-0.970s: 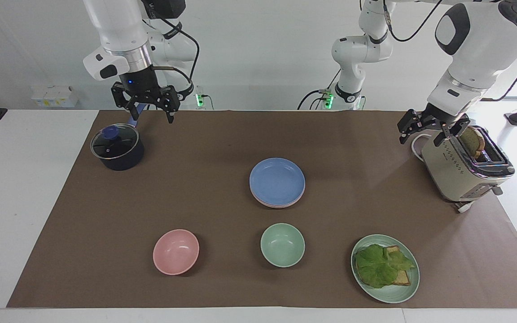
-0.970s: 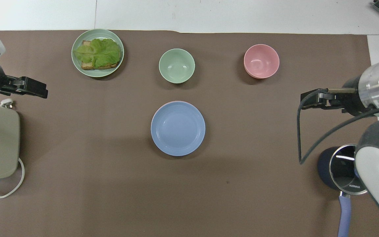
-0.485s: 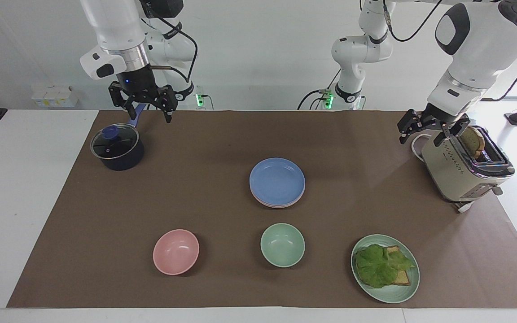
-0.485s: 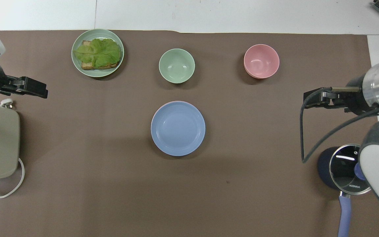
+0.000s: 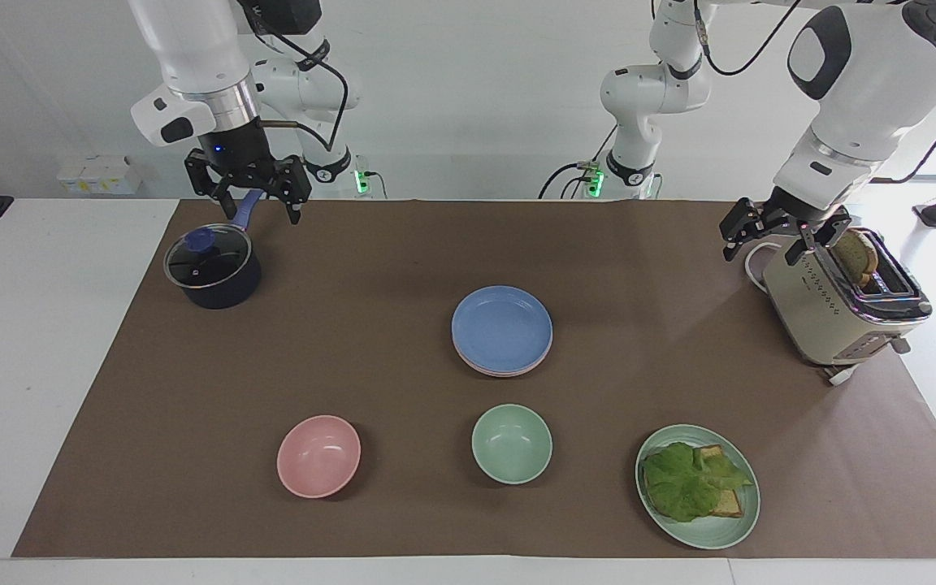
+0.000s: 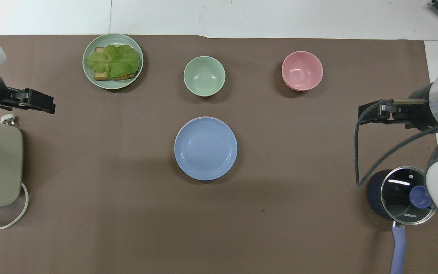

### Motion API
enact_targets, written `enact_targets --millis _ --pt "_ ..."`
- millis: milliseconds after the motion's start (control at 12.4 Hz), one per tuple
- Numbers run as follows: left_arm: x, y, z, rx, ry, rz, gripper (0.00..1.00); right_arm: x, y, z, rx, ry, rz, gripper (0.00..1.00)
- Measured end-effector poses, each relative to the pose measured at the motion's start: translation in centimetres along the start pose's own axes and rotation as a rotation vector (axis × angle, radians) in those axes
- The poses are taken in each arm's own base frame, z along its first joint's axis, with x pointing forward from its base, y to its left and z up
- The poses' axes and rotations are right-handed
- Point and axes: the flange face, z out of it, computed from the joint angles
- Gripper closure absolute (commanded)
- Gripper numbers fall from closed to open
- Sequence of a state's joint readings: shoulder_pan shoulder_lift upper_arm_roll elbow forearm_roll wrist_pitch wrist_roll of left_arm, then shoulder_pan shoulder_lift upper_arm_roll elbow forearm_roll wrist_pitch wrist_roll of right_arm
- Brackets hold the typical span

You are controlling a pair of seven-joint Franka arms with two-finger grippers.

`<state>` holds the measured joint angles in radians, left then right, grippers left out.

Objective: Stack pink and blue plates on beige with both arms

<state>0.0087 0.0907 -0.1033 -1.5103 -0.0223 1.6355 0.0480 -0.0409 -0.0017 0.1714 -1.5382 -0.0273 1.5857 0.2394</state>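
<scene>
The blue plate point(image 5: 502, 327) point(image 6: 205, 148) lies on top of a stack in the middle of the brown mat. Only a thin rim of the pink plate point(image 5: 501, 372) shows under it. The beige plate is hidden. My right gripper point(image 5: 256, 210) point(image 6: 373, 116) hangs open and empty in the air over the mat beside the pot, at the right arm's end of the table. My left gripper point(image 5: 761, 249) point(image 6: 38, 104) hangs open and empty beside the toaster, at the left arm's end. Both are well away from the stack.
A dark lidded pot point(image 5: 212, 267) with a blue handle stands under the right arm. A beige toaster point(image 5: 842, 302) holds bread. Farthest from the robots are a pink bowl point(image 5: 318, 455), a green bowl point(image 5: 512, 443) and a green plate point(image 5: 724, 532) with lettuce and toast.
My right gripper has moved slightly toward its own end of the table, uncovering the pot's lid. The left arm and the plates have not moved.
</scene>
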Motion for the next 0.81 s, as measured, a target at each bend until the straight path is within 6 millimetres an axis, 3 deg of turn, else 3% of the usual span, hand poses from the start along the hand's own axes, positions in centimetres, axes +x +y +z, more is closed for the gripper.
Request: enact_targets --millis 808 --pt "0.00 0.00 0.00 0.000 0.000 0.000 0.00 -0.81 0.34 -0.83 -0.007 -0.025 0.003 0.00"
